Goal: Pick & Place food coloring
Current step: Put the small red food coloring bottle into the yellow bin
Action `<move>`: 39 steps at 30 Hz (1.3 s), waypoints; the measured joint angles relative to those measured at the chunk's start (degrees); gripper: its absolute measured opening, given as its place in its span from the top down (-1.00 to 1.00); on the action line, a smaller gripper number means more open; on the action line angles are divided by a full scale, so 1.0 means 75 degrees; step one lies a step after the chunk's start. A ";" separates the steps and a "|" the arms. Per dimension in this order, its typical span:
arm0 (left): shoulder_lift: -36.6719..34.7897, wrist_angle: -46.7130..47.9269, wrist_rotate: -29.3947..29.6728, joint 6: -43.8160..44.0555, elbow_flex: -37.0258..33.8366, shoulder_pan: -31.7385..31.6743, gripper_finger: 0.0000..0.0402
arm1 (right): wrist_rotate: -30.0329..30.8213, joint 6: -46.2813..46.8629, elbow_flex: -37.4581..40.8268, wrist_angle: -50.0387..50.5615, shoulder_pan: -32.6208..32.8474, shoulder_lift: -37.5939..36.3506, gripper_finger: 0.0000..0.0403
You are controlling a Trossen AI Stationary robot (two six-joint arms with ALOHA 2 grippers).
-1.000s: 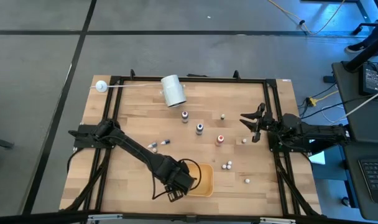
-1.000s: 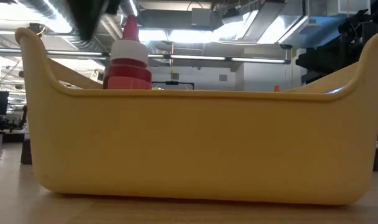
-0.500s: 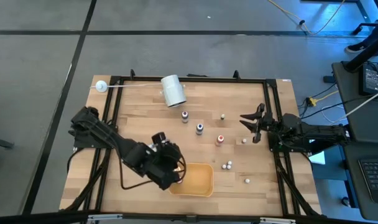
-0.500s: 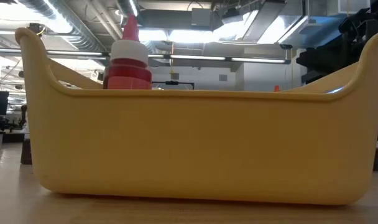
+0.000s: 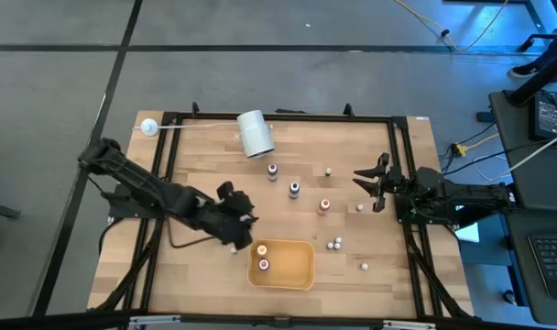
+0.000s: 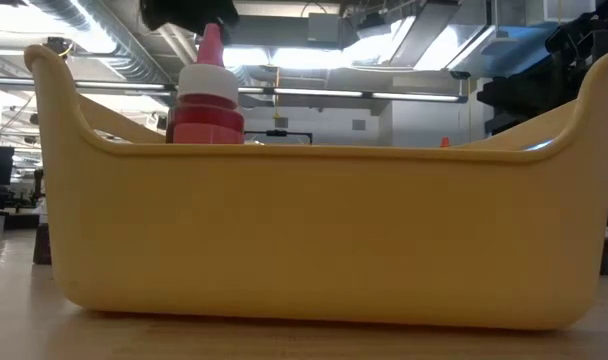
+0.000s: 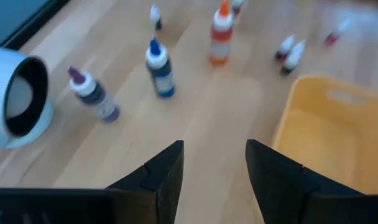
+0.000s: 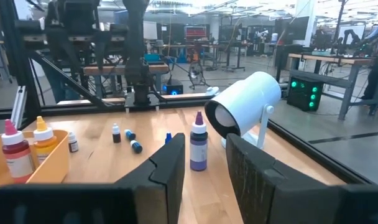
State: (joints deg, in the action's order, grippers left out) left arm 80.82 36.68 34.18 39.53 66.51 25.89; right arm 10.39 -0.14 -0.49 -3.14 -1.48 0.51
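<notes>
Standing inside the yellow bin (image 5: 301,276) near the front edge of the wooden desk (image 5: 196,261) are two food coloring bottles, a red-capped bottle (image 5: 264,265) and an orange-capped bottle (image 5: 261,249), both close to the bin's wall on the left arm's side; the low view shows the red bottle (image 6: 205,100) upright, its cap rising above the bin rim (image 6: 314,155). The left gripper (image 5: 234,216) hovers just beside that same end of the bin, a little farther from the desk's front edge, and its wrist view shows its fingers (image 7: 161,177) parted with nothing between them. Beyond the bin, toward the desk's far edge, more bottles stand apart from one another: a purple-capped one (image 5: 272,170), a blue-capped one (image 5: 294,189) and a red-capped one (image 5: 324,205), with several tiny pale-capped bottles (image 5: 334,244) lying or standing off the bin's right-arm side. Two small bottles (image 5: 234,213) lie close by the left gripper. A big white cylinder (image 5: 255,134) rests on its side near the far edge, well apart from the bin. The right gripper (image 5: 372,188) waits over the desk's right side, away from the bin, fingers (image 8: 167,171) slightly apart and holding nothing.
</notes>
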 joint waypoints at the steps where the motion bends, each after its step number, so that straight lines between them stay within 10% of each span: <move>1: -0.0287 -0.0474 0.0050 -0.0109 -0.0393 0.0029 0.16 | 0.0000 0.0003 0.0000 0.0000 0.0000 0.0000 0.41; 10: -0.2072 -0.3154 0.1172 -0.1547 -0.3242 0.0044 0.18 | 0.0041 0.0054 -0.0003 0.0029 -0.0003 0.0000 0.41; 22: -0.2309 -0.3018 0.1990 -0.1669 -0.4019 0.0032 0.18 | -0.0597 0.0161 -0.0003 -0.0226 -0.0003 0.0000 0.16; 33: -0.2462 -0.3564 0.1011 -0.1917 -0.4070 0.0036 0.18 | -0.0955 0.0252 0.0000 -0.0677 0.0002 0.0000 -0.39; 39: -0.3374 -0.6186 -0.1293 -0.3540 -0.4932 -0.0200 0.16 | -0.1011 0.0376 -0.0018 -0.0873 0.0179 0.0012 -0.41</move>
State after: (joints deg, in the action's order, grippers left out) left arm 55.52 -9.72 24.49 12.99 29.52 24.39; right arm 2.81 2.68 -0.63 -9.69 -0.13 0.60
